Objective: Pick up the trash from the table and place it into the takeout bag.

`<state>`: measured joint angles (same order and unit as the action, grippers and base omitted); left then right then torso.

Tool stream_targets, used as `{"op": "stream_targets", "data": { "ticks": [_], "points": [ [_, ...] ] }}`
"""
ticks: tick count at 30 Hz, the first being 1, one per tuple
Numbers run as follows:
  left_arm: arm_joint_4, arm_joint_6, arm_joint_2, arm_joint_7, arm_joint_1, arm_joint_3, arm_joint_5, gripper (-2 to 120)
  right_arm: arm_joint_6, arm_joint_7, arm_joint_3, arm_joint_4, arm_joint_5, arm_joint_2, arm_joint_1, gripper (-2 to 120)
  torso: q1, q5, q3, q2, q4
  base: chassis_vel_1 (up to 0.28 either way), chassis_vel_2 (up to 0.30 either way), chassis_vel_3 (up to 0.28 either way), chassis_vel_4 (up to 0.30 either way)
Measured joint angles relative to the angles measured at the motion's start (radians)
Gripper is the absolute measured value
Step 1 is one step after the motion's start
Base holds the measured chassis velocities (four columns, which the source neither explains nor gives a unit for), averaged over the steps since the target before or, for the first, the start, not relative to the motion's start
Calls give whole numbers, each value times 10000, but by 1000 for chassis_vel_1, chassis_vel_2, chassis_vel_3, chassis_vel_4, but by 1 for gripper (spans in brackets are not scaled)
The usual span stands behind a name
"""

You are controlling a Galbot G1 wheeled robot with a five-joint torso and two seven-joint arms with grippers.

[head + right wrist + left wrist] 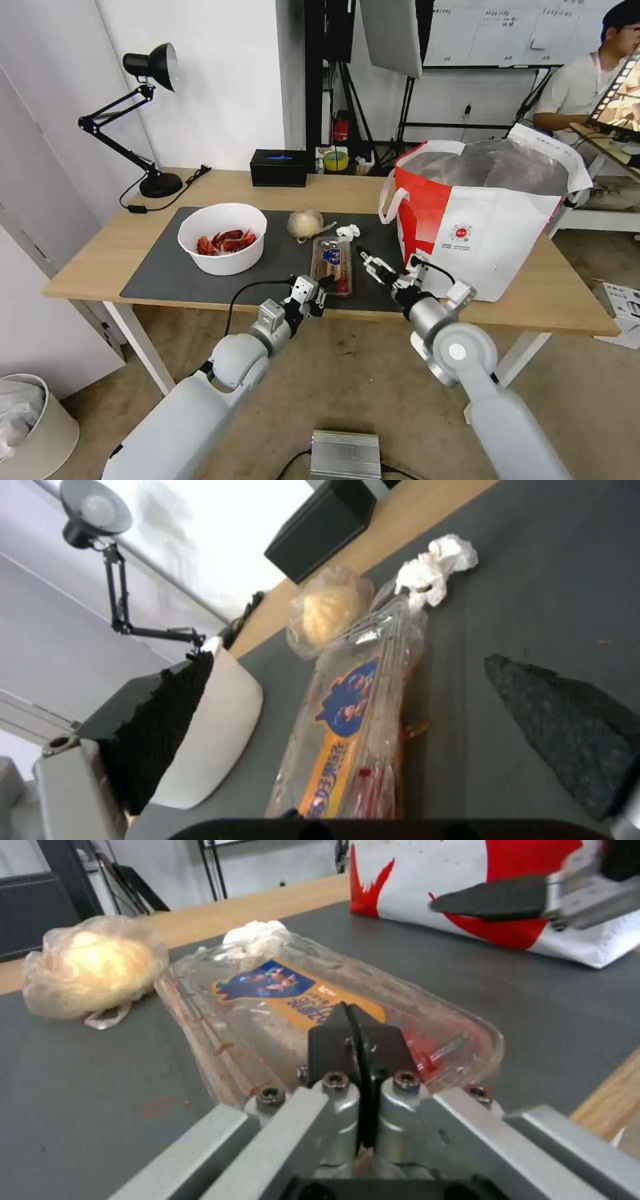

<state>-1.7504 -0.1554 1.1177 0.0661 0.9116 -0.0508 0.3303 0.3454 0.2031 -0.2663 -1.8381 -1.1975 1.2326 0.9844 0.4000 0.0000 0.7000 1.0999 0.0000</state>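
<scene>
On the table (pixel 100 257) the nearly empty clear clamshell food box (pixel 332 263) lies on the dark mat, near the front edge. My left gripper (pixel 321 290) is shut at its near end, pads pressed together (pixel 360 1027) just over the box (pixel 300 1005). My right gripper (pixel 383 267) is open beside the box's right side; the box (pixel 353 715) is not yet between its fingers (pixel 167 730). The white bowl (pixel 222 237) of crayfish shells stands to the left. The wrapped beige bun (pixel 305 223) and crumpled tissue (pixel 348 232) lie behind the box. The takeout bag (pixel 480 220) stands open at the right.
A black desk lamp (pixel 150 120) stands at the table's back left and a black tissue box (pixel 279 167) at the back middle. A grey metal box (pixel 345 455) lies on the floor between my arms. A white bin (pixel 30 427) stands at the lower left.
</scene>
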Motion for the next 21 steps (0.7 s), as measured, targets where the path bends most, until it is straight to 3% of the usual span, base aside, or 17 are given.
{"op": "stream_targets", "data": {
  "ticks": [9,21],
  "points": [
    [-16,6,25,-15,66,37,7,0,1275,765,364,742,-145,230,-861,100,0,0,0,0,1,0,0,0,0],
    [-66,22,-10,-20,64,90,46,0,1595,1022,581,1324,-342,569,-1333,100,0,0,0,0,0,0,0,0,0]
  ]
}}
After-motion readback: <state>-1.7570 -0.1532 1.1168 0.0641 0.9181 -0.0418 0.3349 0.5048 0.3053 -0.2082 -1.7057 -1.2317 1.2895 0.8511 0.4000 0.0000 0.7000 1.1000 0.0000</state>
